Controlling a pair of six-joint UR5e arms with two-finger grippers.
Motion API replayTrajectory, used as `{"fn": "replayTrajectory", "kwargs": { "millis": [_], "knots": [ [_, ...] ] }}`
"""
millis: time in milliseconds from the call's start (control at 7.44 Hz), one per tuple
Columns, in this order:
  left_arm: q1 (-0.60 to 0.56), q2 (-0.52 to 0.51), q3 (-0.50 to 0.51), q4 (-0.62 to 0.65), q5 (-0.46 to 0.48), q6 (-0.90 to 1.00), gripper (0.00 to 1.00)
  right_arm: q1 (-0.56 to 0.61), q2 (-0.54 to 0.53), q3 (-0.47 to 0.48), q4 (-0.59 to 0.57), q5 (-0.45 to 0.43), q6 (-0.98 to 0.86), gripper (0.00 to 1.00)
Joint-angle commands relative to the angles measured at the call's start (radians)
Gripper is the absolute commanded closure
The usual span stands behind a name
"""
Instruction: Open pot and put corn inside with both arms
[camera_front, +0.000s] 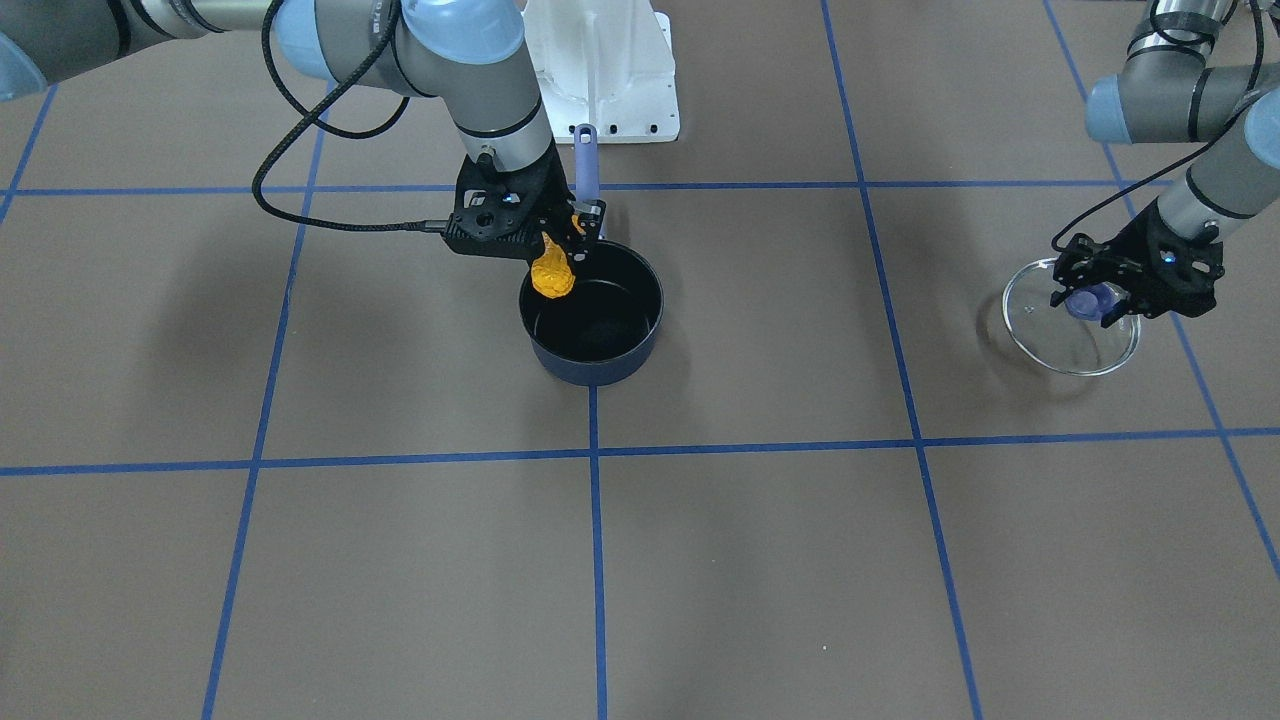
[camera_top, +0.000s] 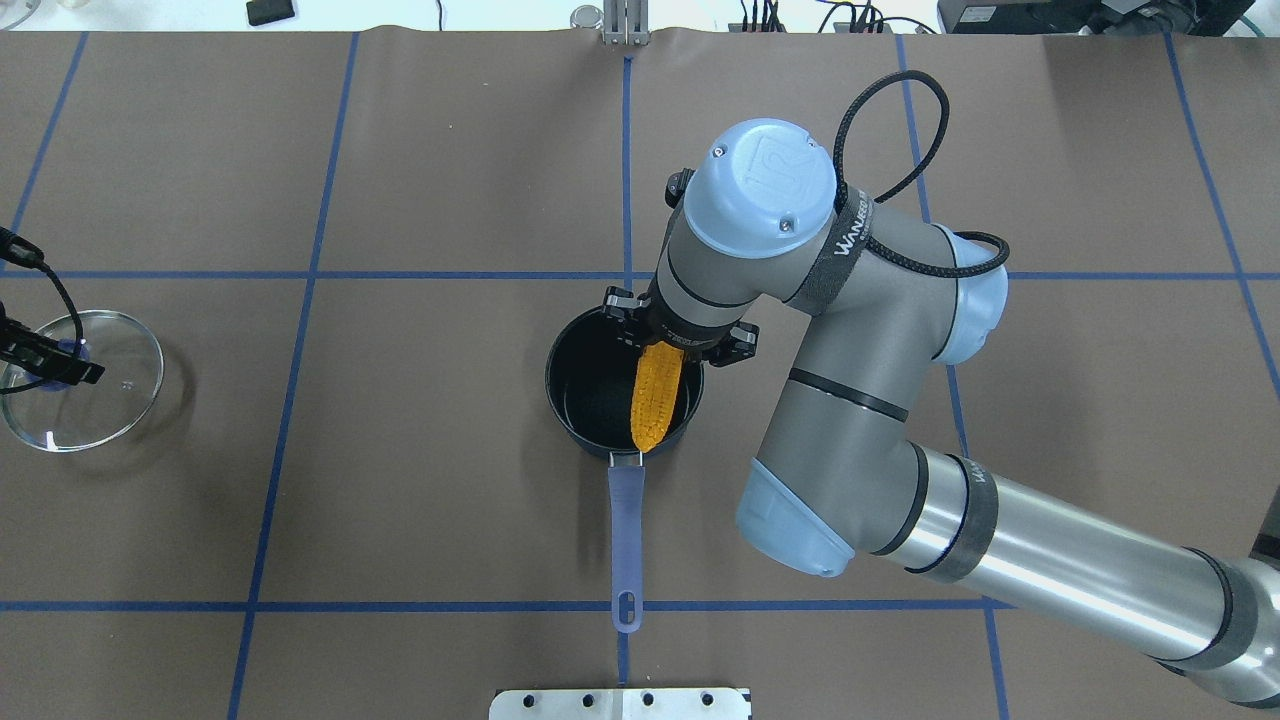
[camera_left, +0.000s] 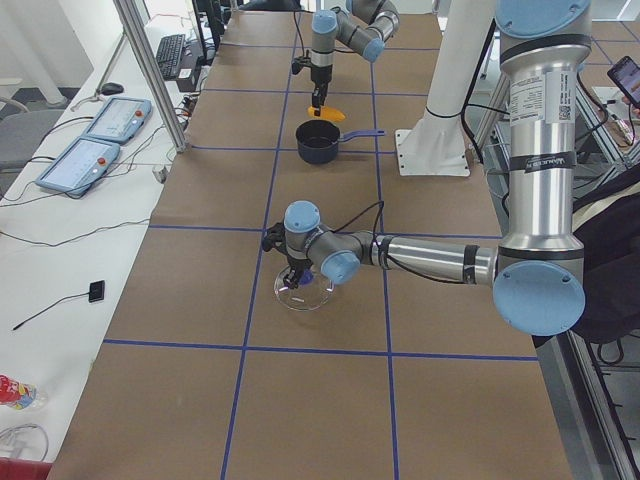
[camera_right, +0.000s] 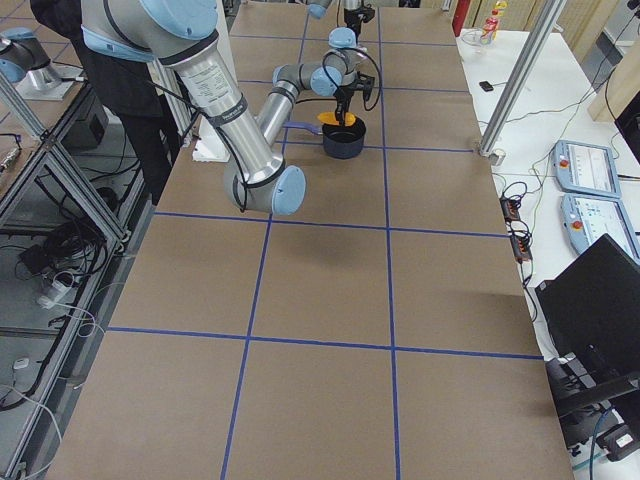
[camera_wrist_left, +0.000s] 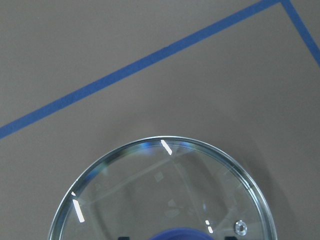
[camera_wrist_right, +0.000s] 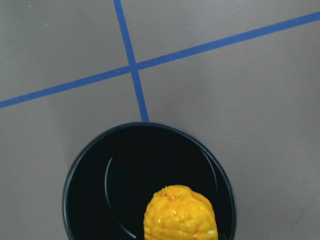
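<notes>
The dark navy pot (camera_front: 592, 345) stands open near the table's middle, with its lavender handle (camera_front: 586, 160) pointing toward the robot base. My right gripper (camera_front: 566, 236) is shut on the yellow-orange corn (camera_front: 551, 272) and holds it tip down over the pot's rim on the handle side. The overhead view shows the corn (camera_top: 657, 395) above the pot's black interior (camera_top: 590, 390). The right wrist view shows the corn tip (camera_wrist_right: 180, 215) over the pot (camera_wrist_right: 87, 165). My left gripper (camera_front: 1093, 301) sits at the blue knob of the glass lid (camera_front: 1045, 330), far from the pot.
The white robot base plate (camera_front: 620, 70) lies just behind the pot handle. A black cable (camera_front: 300, 215) loops off the right wrist. The glass lid (camera_top: 115, 385) is held up over the table's far left, with blue tape grid lines across the brown surface.
</notes>
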Motion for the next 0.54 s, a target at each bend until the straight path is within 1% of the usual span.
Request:
{"fn": "replayTrajectory", "kwargs": {
  "millis": [0,134,403],
  "knots": [
    [0.011,-0.008,0.034,-0.022,0.005,-0.002,0.46,0.000,0.005,-0.042,0.040,-0.002,-0.003,0.73],
    [0.012,-0.008,0.048,-0.038,0.005,-0.002,0.46,0.001,0.005,-0.076,0.099,-0.003,0.004,0.73],
    [0.015,-0.008,0.049,-0.040,0.006,-0.003,0.46,0.001,0.007,-0.076,0.103,-0.006,0.005,0.73]
  ]
}}
